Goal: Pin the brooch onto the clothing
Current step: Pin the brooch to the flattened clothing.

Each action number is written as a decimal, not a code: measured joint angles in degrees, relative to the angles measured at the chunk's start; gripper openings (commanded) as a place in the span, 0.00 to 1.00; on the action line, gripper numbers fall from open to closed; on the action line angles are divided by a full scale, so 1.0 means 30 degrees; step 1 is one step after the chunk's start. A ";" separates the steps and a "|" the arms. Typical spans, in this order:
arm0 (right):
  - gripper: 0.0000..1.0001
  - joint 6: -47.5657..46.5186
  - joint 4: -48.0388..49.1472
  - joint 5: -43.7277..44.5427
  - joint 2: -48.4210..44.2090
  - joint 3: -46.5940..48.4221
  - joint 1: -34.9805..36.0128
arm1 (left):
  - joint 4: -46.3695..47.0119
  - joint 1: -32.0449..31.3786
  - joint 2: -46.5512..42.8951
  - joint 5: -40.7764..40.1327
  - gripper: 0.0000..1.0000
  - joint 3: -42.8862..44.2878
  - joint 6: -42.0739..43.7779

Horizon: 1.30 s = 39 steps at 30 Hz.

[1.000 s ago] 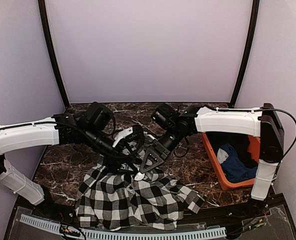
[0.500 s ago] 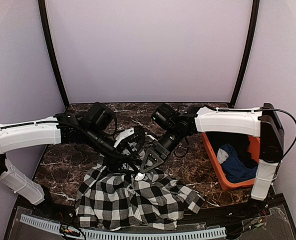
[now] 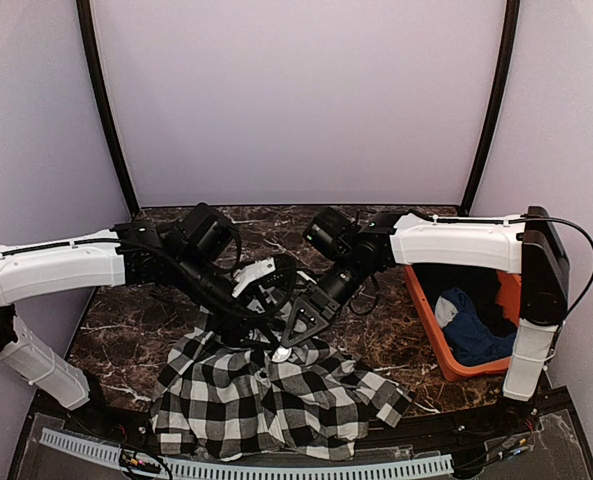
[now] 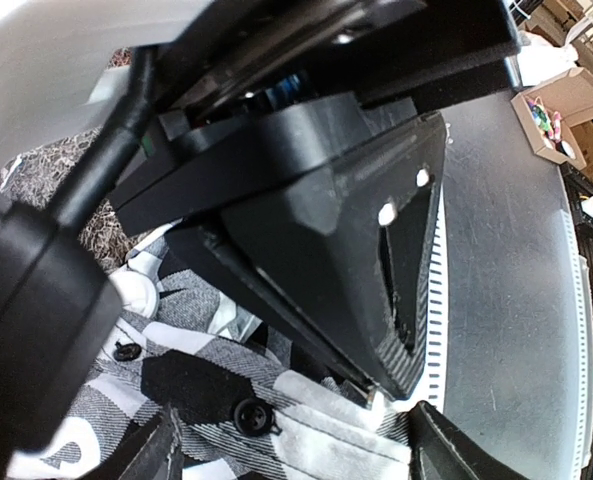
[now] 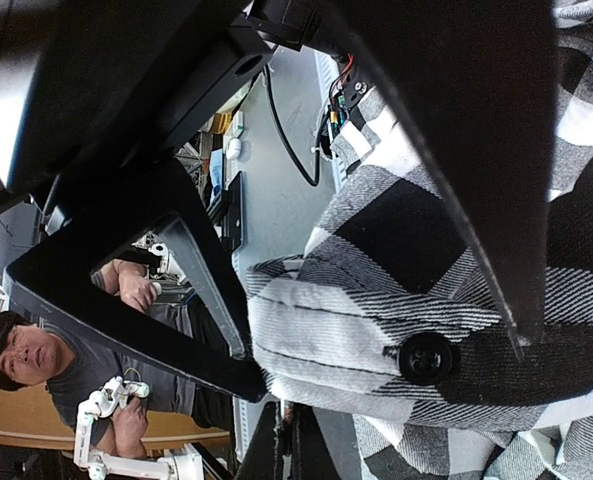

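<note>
Lying crumpled at the near edge of the table (image 3: pixel 126 335), the checked shirt (image 3: pixel 276 405) shows its button strip, one black button (image 5: pixel 426 357) plain in the right wrist view; just beyond, over the shirt's far edge, the two grippers meet almost tip to tip; the left gripper (image 4: pixel 306 462) has its fingers wide apart over the cloth, holding nothing; the right gripper (image 3: pixel 284 343) is fully closed, and a small pale thing (image 3: pixel 279 353) sits at its tip, probably the brooch, though whether it is pinched or merely resting on the cloth I cannot tell; farther right, an orange basket (image 3: pixel 431 335) holds a blue garment (image 3: pixel 473 338). Crowding is the likely trouble: closing the left fingers so near could knock the right gripper and dislodge the brooch; loose folds may also slide under the pin, so it misses the fabric. No brand or lettering can be read; a pale curved mark (image 4: pixel 61 445) on the cloth in the left wrist view is too cropped to make out.
</note>
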 measured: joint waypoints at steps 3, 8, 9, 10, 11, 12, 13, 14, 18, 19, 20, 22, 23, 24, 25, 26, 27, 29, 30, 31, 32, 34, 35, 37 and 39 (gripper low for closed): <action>0.00 0.0044 -0.0087 0.0080 0.0000 0.0000 0.0007 | -0.0102 -0.0109 0.0007 -0.0240 0.75 0.0000 0.0102; 0.00 0.0051 -0.0095 0.0146 0.0000 0.0000 0.0007 | -0.0182 -0.0124 0.0007 -0.0306 0.73 0.0000 0.0211; 0.00 0.0051 -0.0095 0.0146 0.0000 0.0000 0.0007 | -0.0189 -0.0131 0.0007 -0.0306 0.73 0.0000 0.0226; 0.00 0.0051 -0.0102 0.0153 0.0000 0.0000 0.0007 | -0.0197 -0.0138 0.0007 -0.0313 0.73 0.0007 0.0233; 0.00 0.0058 -0.0102 0.0153 0.0000 0.0000 0.0007 | -0.0204 -0.0146 0.0007 -0.0313 0.73 0.0007 0.0233; 0.00 0.0066 -0.0109 0.0168 0.0000 0.0000 0.0007 | -0.0204 -0.0153 0.0022 -0.0306 0.71 0.0007 0.0233; 0.00 0.0095 -0.0124 0.0204 0.0000 0.0000 0.0007 | -0.0204 -0.0153 0.0044 -0.0306 0.70 0.0015 0.0233; 0.00 0.0124 -0.0146 0.0248 0.0000 0.0000 0.0007 | -0.0219 -0.0153 0.0073 -0.0277 0.68 0.0022 0.0240; 0.00 0.0197 -0.0189 0.0495 0.0007 0.0007 0.0000 | -0.0466 -0.0168 0.0335 -0.0248 0.67 0.0262 0.0240; 0.00 0.0204 -0.0204 0.0554 0.0007 0.0007 0.0000 | -0.0532 -0.0175 0.0393 -0.0255 0.65 0.0306 0.0233; 0.00 0.0226 -0.0233 0.0605 0.0007 0.0007 0.0000 | -0.0576 -0.0175 0.0437 -0.0248 0.64 0.0328 0.0233; 0.00 0.0270 -0.0277 0.0714 0.0007 0.0007 0.0000 | -0.0612 -0.0175 0.0488 -0.0255 0.63 0.0328 0.0226; 0.00 0.0277 -0.0284 0.0750 0.0007 0.0015 0.0000 | -0.0641 -0.0182 0.0510 -0.0255 0.62 0.0335 0.0233; 0.00 0.0277 -0.0306 0.0809 0.0007 0.0015 0.0000 | -0.0663 -0.0197 0.0546 -0.0277 0.62 0.0350 0.0226; 0.00 0.0306 -0.0328 0.0874 0.0007 0.0022 0.0000 | -0.0699 -0.0211 0.0605 -0.0284 0.62 0.0393 0.0219; 0.00 0.0335 -0.0357 0.0954 0.0007 0.0036 0.0000 | -0.0743 -0.0211 0.0670 -0.0291 0.62 0.0452 0.0219; 0.00 0.0393 -0.0386 0.1013 0.0007 0.0044 0.0000 | -0.0809 -0.0211 0.0743 -0.0291 0.62 0.0532 0.0226; 0.00 0.0481 -0.0459 0.1115 0.0015 0.0080 -0.0007 | -0.0903 -0.0233 0.0852 -0.0328 0.61 0.0648 0.0226; 0.00 0.0495 -0.0488 0.1151 0.0015 0.0095 -0.0007 | -0.0976 -0.0248 0.0911 -0.0372 0.61 0.0685 0.0219; 0.00 0.0539 -0.0510 0.1166 0.0036 0.0117 -0.0007 | -0.1078 -0.0262 0.0962 -0.0408 0.61 0.0765 0.0226; 0.00 0.0568 -0.0546 0.1195 0.0051 0.0153 -0.0007 | -0.1166 -0.0277 0.1013 -0.0437 0.61 0.0845 0.0219; 0.00 0.0619 -0.0612 0.1268 0.0087 0.0240 -0.0015 | -0.1275 -0.0291 0.1086 -0.0546 0.61 0.0947 0.0219; 0.00 0.0627 -0.0627 0.1297 0.0095 0.0270 -0.0015 | -0.1311 -0.0299 0.1093 -0.0597 0.59 0.0962 0.0219; 0.00 0.0656 -0.0634 0.1406 0.0102 0.0299 -0.0015 | -0.1392 -0.0335 0.1093 -0.0736 0.58 0.0984 0.0211; 0.00 0.0699 -0.0634 0.1443 0.0117 0.0299 -0.0015 | -0.1603 -0.0437 0.1173 -0.0954 0.58 0.1144 0.0226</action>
